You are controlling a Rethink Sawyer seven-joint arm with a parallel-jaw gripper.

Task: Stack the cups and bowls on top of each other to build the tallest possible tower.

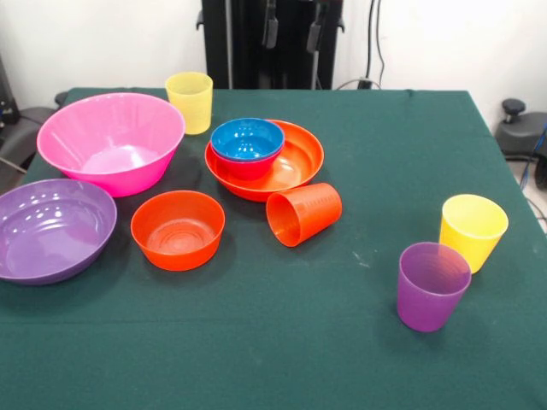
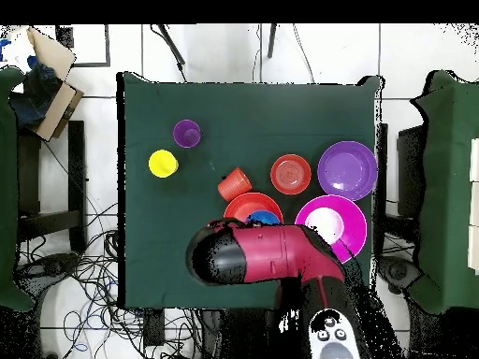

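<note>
The big pink bowl [image 1: 111, 141] stands empty at the left, with the wide purple bowl [image 1: 51, 226] in front of it. A small orange bowl [image 1: 178, 229] sits beside them. The blue bowl [image 1: 248, 138] is nested in a small red bowl [image 1: 248, 167], which rests in the wide orange bowl [image 1: 295, 162]. An orange cup [image 1: 303, 213] lies on its side. One yellow cup [image 1: 190, 101] stands upright at the back. Another yellow cup [image 1: 473, 231] and the purple cup [image 1: 432, 286] stand at the right. In the overhead view my arm [image 2: 271, 254] covers my gripper [image 2: 210, 254], above the table near the orange bowl.
The green cloth table [image 1: 359, 342] ends at drops on all sides. Other green-covered tables stand on both sides of it, and cables lie on the floor. The arm hides part of the wide orange bowl [image 2: 245, 204] and the pink bowl [image 2: 330, 222] in the overhead view.
</note>
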